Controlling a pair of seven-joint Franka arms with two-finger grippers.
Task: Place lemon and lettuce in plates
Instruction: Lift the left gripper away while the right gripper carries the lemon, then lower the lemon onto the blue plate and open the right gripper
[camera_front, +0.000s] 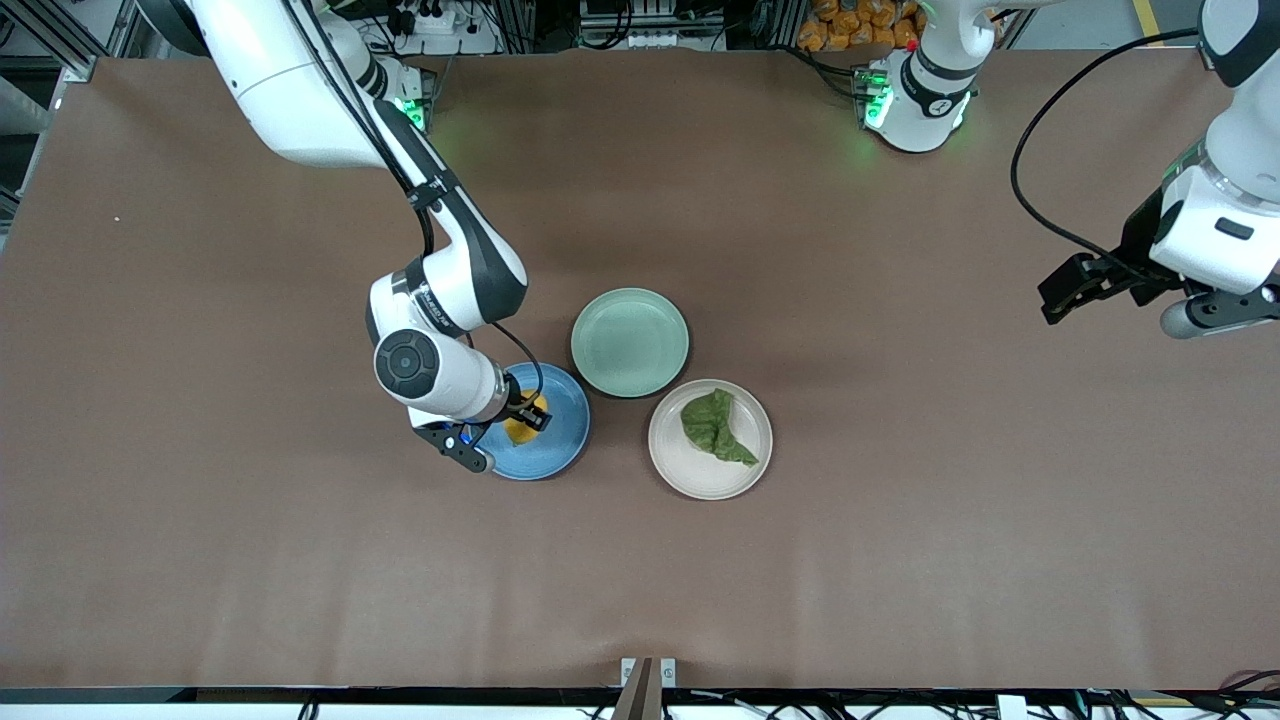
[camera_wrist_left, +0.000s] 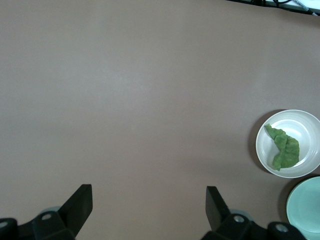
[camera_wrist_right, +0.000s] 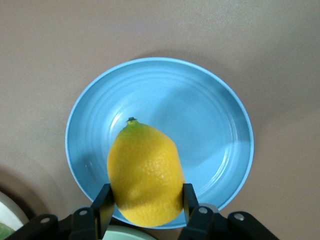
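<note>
pinching the lemon (camera_wrist_right: 145, 172) over the blue plate (camera_wrist_right: 210, 120) for release, right hand (camera_wrist_right: 145, 207); left hand (camera_wrist_left: 147, 205) waits spread, lettuce (camera_front: 717, 426) plated.

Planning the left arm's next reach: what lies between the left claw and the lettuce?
Only bare brown table lies between the open left claw and the lettuce on the beige-white plate, in the left wrist view.

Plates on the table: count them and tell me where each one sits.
3. The blue plate lies under the right end effector, which holds the lemon. The pale green plate sits beside it. The beige-white plate, nearer the front camera, holds the lettuce.
</note>
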